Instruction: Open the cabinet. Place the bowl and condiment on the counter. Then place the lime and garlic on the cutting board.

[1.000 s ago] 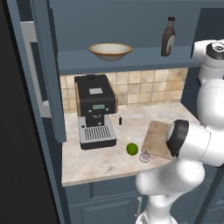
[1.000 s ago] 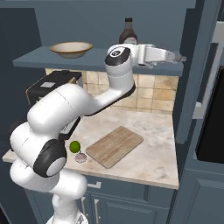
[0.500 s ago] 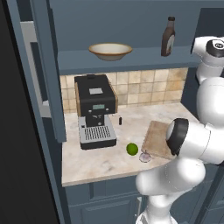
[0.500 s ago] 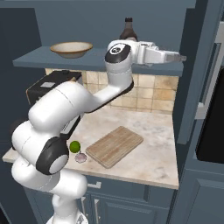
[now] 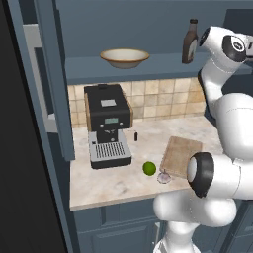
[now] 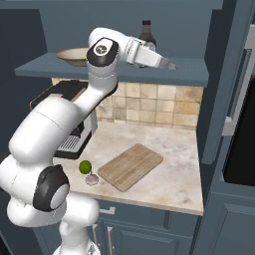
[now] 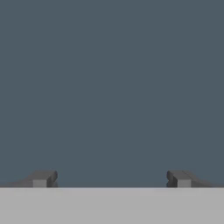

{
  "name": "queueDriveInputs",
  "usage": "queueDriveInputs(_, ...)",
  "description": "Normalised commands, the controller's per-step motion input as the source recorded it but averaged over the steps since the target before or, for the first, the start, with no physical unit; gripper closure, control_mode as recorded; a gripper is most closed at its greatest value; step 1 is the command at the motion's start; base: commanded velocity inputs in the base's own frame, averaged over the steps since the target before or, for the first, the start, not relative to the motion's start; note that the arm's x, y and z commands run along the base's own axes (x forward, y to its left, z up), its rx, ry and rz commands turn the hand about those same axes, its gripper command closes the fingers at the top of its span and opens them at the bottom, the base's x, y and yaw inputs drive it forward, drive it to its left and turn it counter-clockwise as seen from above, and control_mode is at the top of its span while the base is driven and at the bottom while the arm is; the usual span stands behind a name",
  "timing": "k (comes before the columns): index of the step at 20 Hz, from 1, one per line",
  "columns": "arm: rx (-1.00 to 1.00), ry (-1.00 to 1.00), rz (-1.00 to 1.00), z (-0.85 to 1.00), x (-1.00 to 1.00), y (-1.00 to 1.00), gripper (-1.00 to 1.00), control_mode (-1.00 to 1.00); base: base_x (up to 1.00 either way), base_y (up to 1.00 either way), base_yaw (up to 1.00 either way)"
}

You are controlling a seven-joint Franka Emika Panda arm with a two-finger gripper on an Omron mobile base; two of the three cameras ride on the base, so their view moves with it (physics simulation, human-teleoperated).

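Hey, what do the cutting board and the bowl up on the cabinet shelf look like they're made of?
The cutting board looks like unfinished light wood: visible grain lines, matte surface. The bowl looks like glazed ceramic, probably: smooth cream inside, tan-brown rim and outside, though the render leaves that open.

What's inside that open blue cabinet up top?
On the cabinet shelf sit a cream bowl and a dark brown condiment bottle. In the right base view the arm covers part of both.
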Motion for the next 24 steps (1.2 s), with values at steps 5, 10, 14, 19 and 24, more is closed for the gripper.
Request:
queueDriveInputs(5, 0.16, 0.01, 0.27, 0.0, -0.04, 0.45, -1.0, -1.0, 0.0, 0.0, 0.0)
queueDriveInputs(10, 0.16, -0.01, 0.31, 0.0, -0.03, 0.22, -1.0, -1.0, 0.0, 0.0, 0.0)
queueDriveInputs(14, 0.17, -0.02, 0.33, 0.0, 0.0, 0.2, -1.0, -1.0, 0.0, 0.0, 0.0)
queueDriveInputs(19, 0.18, -0.02, 0.3, 0.0, 0.0, 0.33, -1.0, -1.0, 0.0, 0.0, 0.0)
queueDriveInputs(24, 0.2, -0.02, 0.24, 0.0, 0.01, 0.35, -1.0, -1.0, 0.0, 0.0, 0.0)
